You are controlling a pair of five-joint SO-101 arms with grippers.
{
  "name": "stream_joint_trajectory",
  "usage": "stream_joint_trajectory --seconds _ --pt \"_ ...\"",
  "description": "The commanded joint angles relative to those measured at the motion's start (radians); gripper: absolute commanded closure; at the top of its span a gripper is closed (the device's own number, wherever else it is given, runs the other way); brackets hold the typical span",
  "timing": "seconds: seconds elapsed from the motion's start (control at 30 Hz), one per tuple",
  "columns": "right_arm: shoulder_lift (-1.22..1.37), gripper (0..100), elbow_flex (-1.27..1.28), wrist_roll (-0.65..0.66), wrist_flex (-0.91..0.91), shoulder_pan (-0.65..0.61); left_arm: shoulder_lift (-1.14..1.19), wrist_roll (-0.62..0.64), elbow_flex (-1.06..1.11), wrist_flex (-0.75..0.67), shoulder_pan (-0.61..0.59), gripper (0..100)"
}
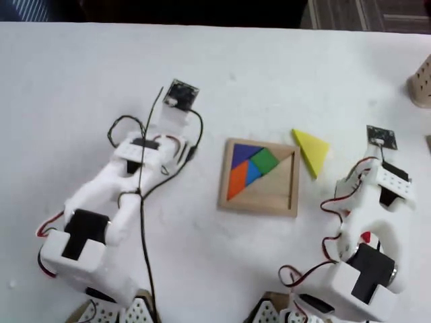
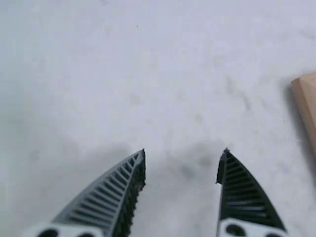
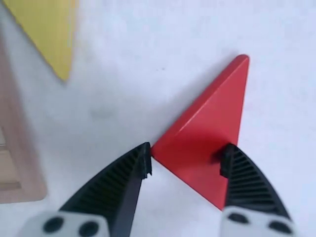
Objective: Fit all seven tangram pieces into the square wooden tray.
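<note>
The square wooden tray (image 1: pixel 283 195) lies mid-table with purple, green, orange and blue pieces (image 1: pixel 250 168) in its left part. A yellow triangle (image 1: pixel 312 149) lies flat just right of the tray, also seen in the right wrist view (image 3: pixel 47 29). My right gripper (image 3: pixel 186 159) is open low over a red triangle (image 3: pixel 210 123). One finger sits at the triangle's corner and the other overlaps its face. A sliver of that red triangle (image 1: pixel 366 237) peeks out under the right arm. My left gripper (image 2: pixel 183 165) is open over bare table, with the tray's corner (image 2: pixel 306 106) off to one side.
The left arm (image 1: pixel 145 151) stretches over the table left of the tray, trailing black cables. A light wooden object (image 1: pixel 421 84) stands at the far right edge. White tabletop surrounds the tray, and the tray's edge (image 3: pixel 15 163) runs close beside the right gripper.
</note>
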Motion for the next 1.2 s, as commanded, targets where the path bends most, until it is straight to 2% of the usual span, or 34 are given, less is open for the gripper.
stream_joint_trajectory --seconds 0.0,0.27,0.53,0.77,0.97,1.17 --pt "-0.042 78.7 -0.006 -0.011 -0.036 0.054 -0.004 -0.011 -0.057 0.005 -0.012 76" --pt "-0.033 78.7 -0.002 -0.074 -0.143 0.159 -0.004 -0.011 -0.057 0.005 -0.012 76" --pt "-0.044 78.7 0.114 -0.135 -0.294 0.229 -0.004 -0.009 -0.057 0.005 -0.012 76" --pt "-0.044 78.8 0.186 -0.137 -0.417 0.282 -0.004 -0.009 -0.057 0.005 -0.012 76" --pt "-0.035 88.3 0.187 -0.137 -0.498 0.354 -0.004 -0.011 -0.057 0.006 -0.012 76" --pt "-0.042 89.0 0.25 -0.137 -0.588 0.383 -0.005 -0.011 -0.057 0.006 -0.012 76"
